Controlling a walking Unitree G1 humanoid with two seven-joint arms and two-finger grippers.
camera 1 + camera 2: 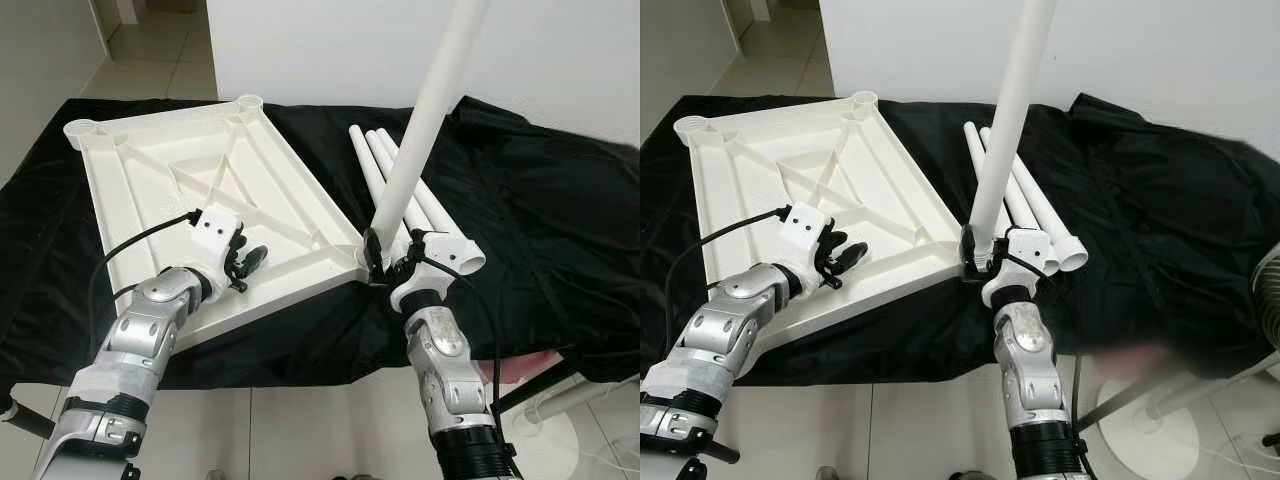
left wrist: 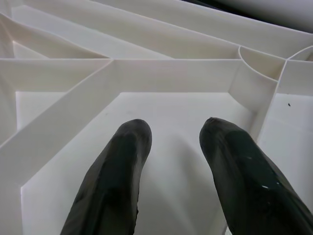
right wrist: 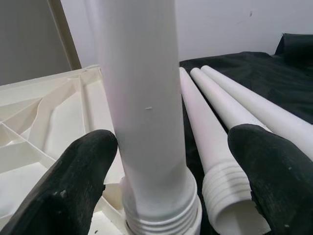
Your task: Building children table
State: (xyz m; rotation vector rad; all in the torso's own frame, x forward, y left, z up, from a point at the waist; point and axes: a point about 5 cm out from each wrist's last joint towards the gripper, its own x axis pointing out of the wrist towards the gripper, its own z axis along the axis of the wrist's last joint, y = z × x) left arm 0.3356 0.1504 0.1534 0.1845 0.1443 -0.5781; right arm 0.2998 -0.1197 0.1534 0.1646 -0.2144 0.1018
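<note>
We see the white tabletop (image 1: pixel 200 200) lying underside up, ribs exposed, in the left half of the frame on a surface covered by a black cloth (image 1: pixel 540 230). No brand mark, label or writing can be read on any part.

The left pincer (image 1: pixel 248 265) rests at centre left over the tabletop's near edge, released, its fingers (image 2: pixel 112 181) apart above a ribbed cell and holding nothing.

At centre, one white leg (image 1: pixel 425 120) stands nearly upright, leaning slightly to the right, its threaded lower end at the tabletop's near right corner socket (image 1: pixel 362 258). The right pincer (image 1: pixel 392 262) straddles this lower end. One finger (image 3: pixel 68 186) lies close beside the leg, the other well clear, so it is released.

Three spare legs (image 1: pixel 385 165) lie side by side on the cloth just right of the tabletop.
</note>
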